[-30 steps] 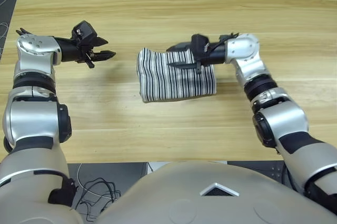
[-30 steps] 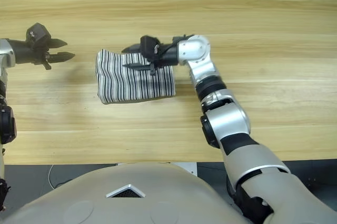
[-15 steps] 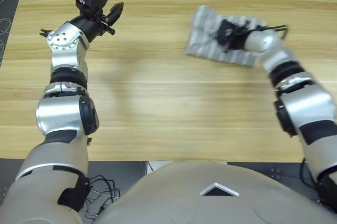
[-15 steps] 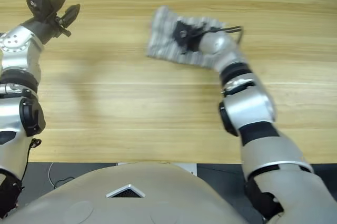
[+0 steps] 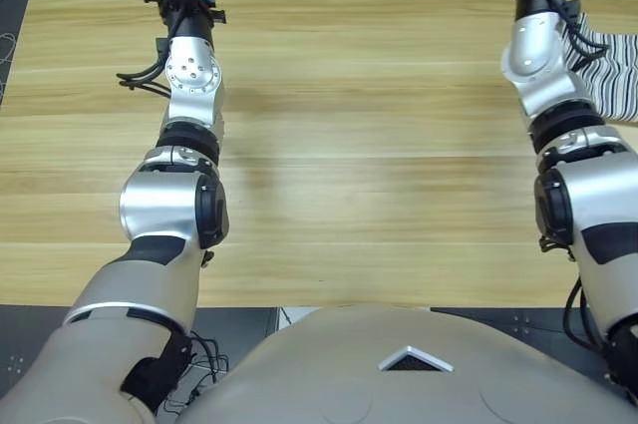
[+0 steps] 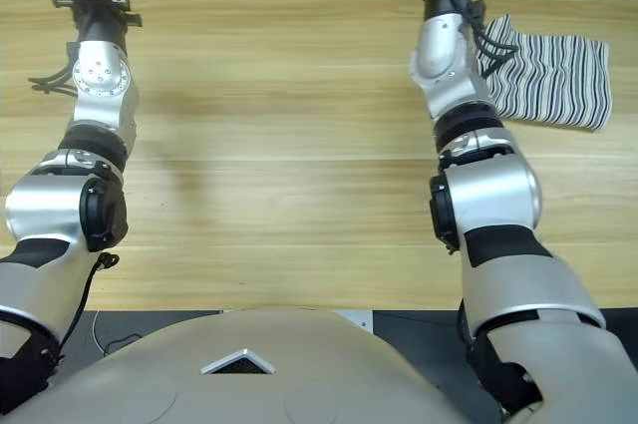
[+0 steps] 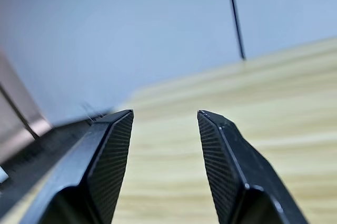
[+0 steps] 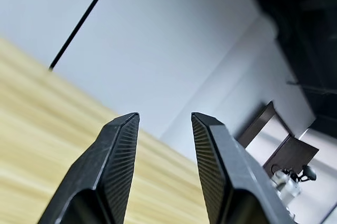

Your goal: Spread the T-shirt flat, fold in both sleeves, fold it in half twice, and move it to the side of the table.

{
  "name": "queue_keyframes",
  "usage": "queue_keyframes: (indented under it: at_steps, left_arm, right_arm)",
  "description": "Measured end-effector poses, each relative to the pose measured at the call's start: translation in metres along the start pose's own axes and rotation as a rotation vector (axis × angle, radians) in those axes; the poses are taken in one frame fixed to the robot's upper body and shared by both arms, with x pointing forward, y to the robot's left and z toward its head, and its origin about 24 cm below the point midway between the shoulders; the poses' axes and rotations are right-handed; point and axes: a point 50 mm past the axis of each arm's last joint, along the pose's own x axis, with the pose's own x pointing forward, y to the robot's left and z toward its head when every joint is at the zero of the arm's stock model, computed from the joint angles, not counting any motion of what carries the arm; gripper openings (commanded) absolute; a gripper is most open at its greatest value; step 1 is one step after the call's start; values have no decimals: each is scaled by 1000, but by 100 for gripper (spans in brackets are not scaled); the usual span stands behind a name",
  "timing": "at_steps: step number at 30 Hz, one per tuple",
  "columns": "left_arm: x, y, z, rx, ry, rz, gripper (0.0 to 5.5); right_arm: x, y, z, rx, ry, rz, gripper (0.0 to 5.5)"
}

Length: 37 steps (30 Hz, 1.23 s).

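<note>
T-shirt (image 6: 553, 80): folded, striped, flat on the table (image 6: 299, 95), right side.
My right gripper (image 8: 165, 116): fingers apart, empty, far side; shirt lies right of it and nearer.
My left gripper (image 7: 166, 114): fingers apart, empty, far left, well apart from shirt.

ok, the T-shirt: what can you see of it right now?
The T-shirt is thin black-and-white striped cloth, folded into a compact, roughly rectangular bundle, lying flat on the wooden table at the robot's right. The right arm hides its left edge; contact there cannot be told. The right gripper is open and empty.
</note>
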Motion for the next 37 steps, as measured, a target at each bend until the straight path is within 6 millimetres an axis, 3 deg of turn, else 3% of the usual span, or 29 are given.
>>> queue_keyframes:
  at_steps: [2, 4, 5, 8, 11, 16, 20, 24, 31, 37]
  left_arm:
    - [0, 0, 4, 18, -40, 31, 227]
    - [-1, -1, 3, 23, -36, 34, 227]
    - [-2, -4, 2, 28, -33, 23, 227]
    - [-4, -13, 2, 16, -26, -25, 227]
    - [-6, -18, 1, 21, -17, -60, 227]
    - [-8, -26, 0, 42, -9, -139, 301]
    - [-13, -40, -5, 117, 27, -209, 316]
    - [-14, -40, -8, 120, 62, -212, 379]
    - [-13, -39, -11, 129, 88, -204, 379]
    - [-13, -39, -12, 137, 94, -198, 382]
  right_arm:
    - [-18, 34, -3, 85, 64, 183, 183]
    - [-42, 62, -19, 168, 220, 398, 183]
    - [-49, 67, -25, 178, 266, 452, 183]
    - [-49, 65, -27, 259, 289, 493, 183]
    - [-50, 69, -21, 209, 227, 544, 183]
    - [-51, 76, -12, 205, 160, 588, 183]
    - [-51, 76, -11, 195, 138, 595, 183]
    - [-51, 76, -10, 199, 132, 604, 183]
    - [-51, 77, -7, 207, 107, 613, 183]
    - [-51, 76, -8, 205, 108, 612, 228]
